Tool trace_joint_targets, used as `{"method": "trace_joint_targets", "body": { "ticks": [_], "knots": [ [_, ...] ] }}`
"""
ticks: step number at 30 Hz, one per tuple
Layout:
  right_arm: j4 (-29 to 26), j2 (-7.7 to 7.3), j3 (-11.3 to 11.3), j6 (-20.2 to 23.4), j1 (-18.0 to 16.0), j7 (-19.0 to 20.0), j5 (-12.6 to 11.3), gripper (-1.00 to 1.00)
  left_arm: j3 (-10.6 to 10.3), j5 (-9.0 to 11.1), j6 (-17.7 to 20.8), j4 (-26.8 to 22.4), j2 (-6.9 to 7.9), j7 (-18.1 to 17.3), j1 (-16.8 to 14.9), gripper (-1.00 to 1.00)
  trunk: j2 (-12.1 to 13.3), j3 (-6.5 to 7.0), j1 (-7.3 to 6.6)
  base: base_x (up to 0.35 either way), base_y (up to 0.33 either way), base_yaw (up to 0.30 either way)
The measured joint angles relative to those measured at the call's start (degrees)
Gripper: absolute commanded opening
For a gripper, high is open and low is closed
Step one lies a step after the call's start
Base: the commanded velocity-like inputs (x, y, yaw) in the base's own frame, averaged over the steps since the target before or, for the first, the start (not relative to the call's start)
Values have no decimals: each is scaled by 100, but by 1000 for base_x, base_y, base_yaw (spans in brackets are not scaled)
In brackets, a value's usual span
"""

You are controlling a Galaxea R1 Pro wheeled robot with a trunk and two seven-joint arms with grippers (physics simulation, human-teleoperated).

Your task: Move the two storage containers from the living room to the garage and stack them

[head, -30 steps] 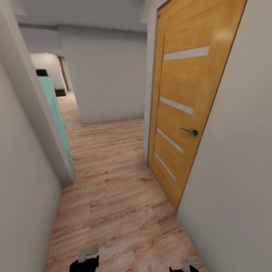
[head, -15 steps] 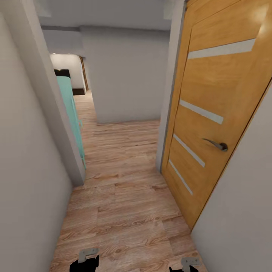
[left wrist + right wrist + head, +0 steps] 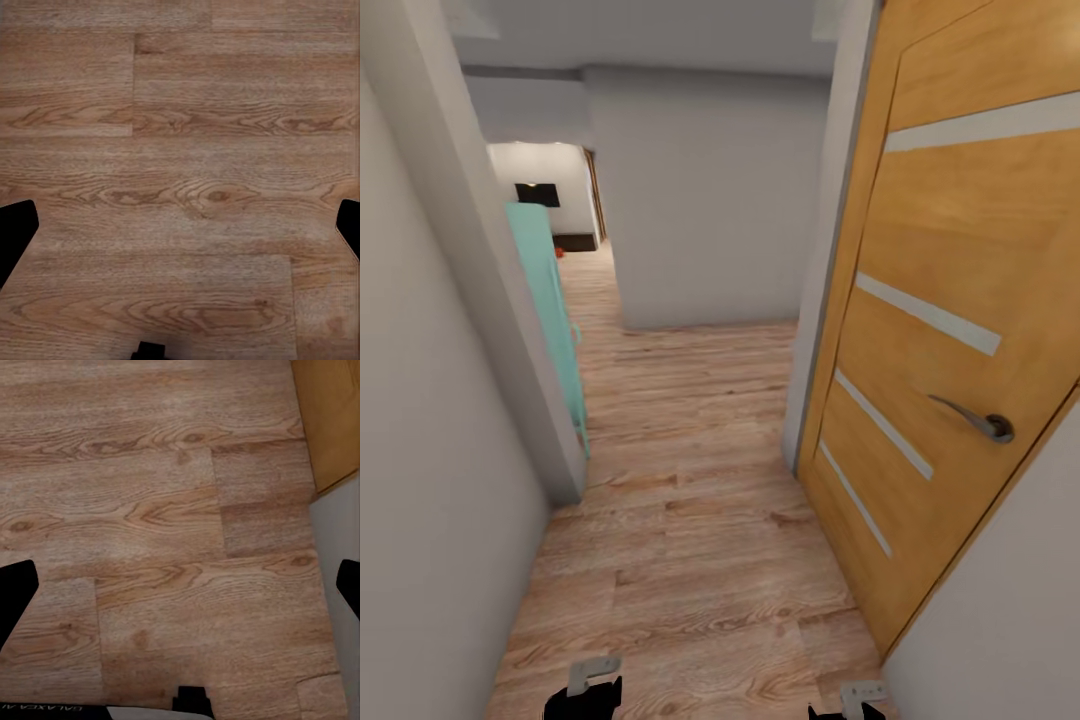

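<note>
I am looking down a narrow corridor, and I place everything by the door (image 3: 950, 330) on its right side. The plank floor (image 3: 690, 520) runs from under me past the door and on ahead. Just beyond the door's far edge stands its frame post (image 3: 822, 290), and past that a wall block (image 3: 705, 200) faces me across the corridor's end, where the floor turns both ways. Opposite the door, across the floor, a long wall (image 3: 430, 420) lines the left side and ends at a corner. Behind that corner, further on, a tall panel (image 3: 550, 310) stands upright. Far beyond the panel, a lit room (image 3: 545, 190) opens, with a small object (image 3: 558, 254) on its floor.
</note>
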Motion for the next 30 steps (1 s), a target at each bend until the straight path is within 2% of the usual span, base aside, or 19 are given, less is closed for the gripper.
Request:
{"method": "trace_joint_targets", "body": {
  "ticks": [13, 30],
  "knots": [
    [0, 0, 0, 1, 0, 0, 0, 100, 0, 0, 0, 0, -2, 0, 0, 100, 0, 0, 0, 328, -74, 17],
    [2, 1, 0, -1, -2, -4, 0, 100, 0, 0, 0, -2, -33, 0, 1, 100, 0, 0, 0, 328, -74, 276]
  ]
}}
